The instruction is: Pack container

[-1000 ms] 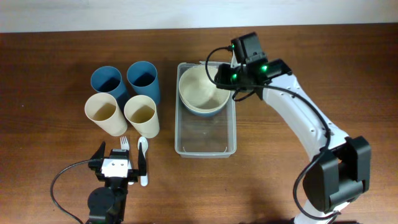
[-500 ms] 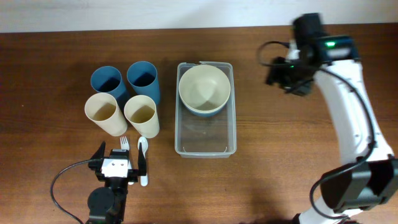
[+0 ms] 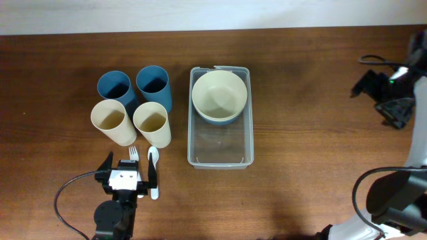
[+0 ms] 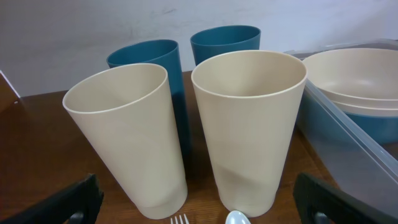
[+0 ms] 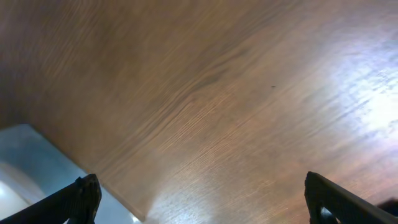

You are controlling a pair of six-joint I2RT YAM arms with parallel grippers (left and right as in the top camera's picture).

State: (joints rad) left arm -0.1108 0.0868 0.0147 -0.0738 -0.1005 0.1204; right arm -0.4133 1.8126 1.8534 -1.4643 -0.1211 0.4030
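The clear container (image 3: pixel 221 162) lies lengthwise mid-table. In its far end sits a cream bowl (image 3: pixel 219 95) nested in a blue bowl (image 3: pixel 220 121). In the left wrist view the container (image 4: pixel 348 152) and the cream bowl (image 4: pixel 357 74) are at the right. My right gripper (image 3: pixel 379 99) hovers open and empty over bare wood by the table's right edge, far from the container. In the right wrist view the right gripper (image 5: pixel 208 199) has only wood between its jaws. My left gripper (image 3: pixel 129 167) rests open near the front edge, with nothing held.
Two blue cups (image 3: pixel 154 85) and two cream cups (image 3: pixel 152 125) stand left of the container. A white fork (image 3: pixel 133 154) and spoon (image 3: pixel 153 172) lie between the left gripper's jaws. The cream cups (image 4: pixel 249 124) fill the left wrist view. The container's edge (image 5: pixel 93 174) shows at the right wrist view's lower left.
The right gripper opened, let go of the bowls in the container's far end and swung away to the right edge of the table. The left arm stayed still.
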